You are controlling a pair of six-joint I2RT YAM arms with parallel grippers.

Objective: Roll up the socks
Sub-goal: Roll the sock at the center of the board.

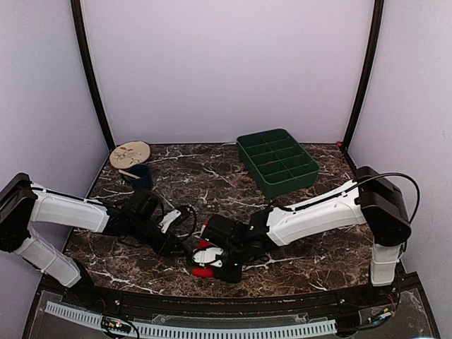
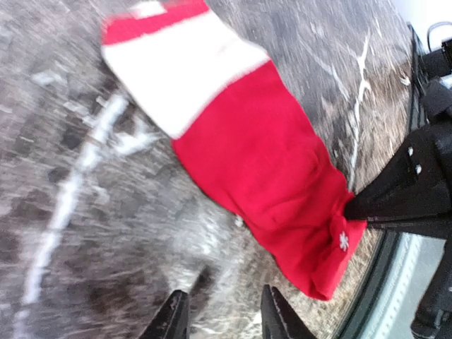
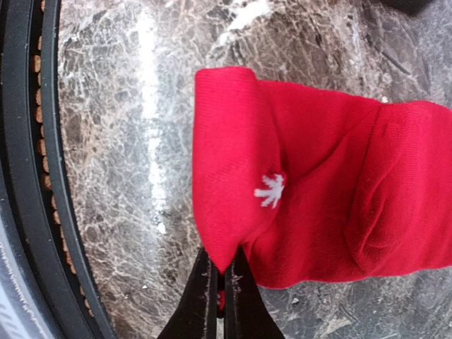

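Although the top view shows only red scraps near the front edge of the worktop [image 1: 311, 261], the right wrist view shows the right pincer [image 3: 220, 279] pinching the sock [image 3: 318, 198] at a fold. The left wrist view adds its white cuff [image 2: 180, 70] and the left pincer [image 2: 224, 318], spread and empty. What lies in the green divided tray [image 1: 277, 162] I cannot tell.

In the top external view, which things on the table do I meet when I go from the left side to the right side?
Round tan disc → red sock → green divided tray. The dark blue cup overlaps the disc, so it is left out.
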